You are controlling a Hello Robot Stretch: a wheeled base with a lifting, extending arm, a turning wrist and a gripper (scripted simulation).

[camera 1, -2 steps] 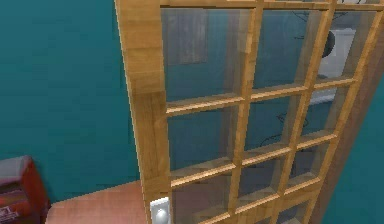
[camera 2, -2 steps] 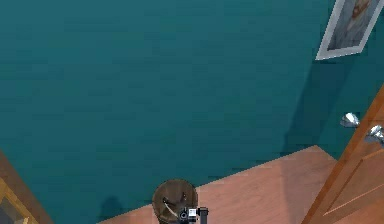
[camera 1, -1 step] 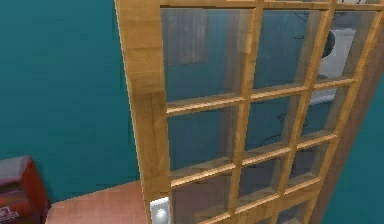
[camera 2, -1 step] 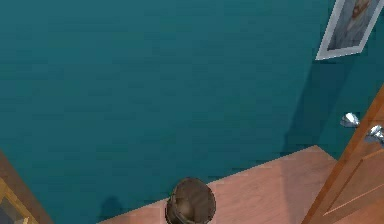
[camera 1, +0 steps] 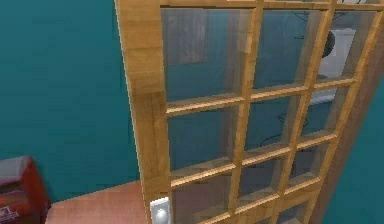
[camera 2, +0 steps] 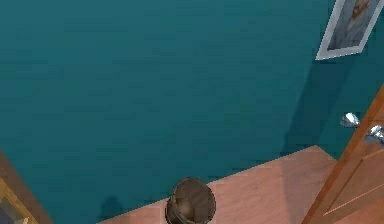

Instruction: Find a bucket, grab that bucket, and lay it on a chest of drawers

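A round, dark brown thing (camera 2: 190, 203) with a lighter rim sits on the wooden floor at the arm side view's bottom edge, close to the teal wall; I cannot tell what it is. A low, dark red piece of furniture (camera 1: 20, 190) with a grey top stands at the forward view's bottom left corner, against the teal wall.
A tall wooden door with glass panes (camera 1: 245, 110) stands close ahead, a white plate (camera 1: 160, 211) low on its frame. Teal walls (camera 2: 150, 90) close off the side. A framed picture (camera 2: 350, 25) hangs top right, above another wooden door (camera 2: 355, 185) with a silver knob (camera 2: 350, 120). Reddish floor (camera 2: 270, 185) lies between.
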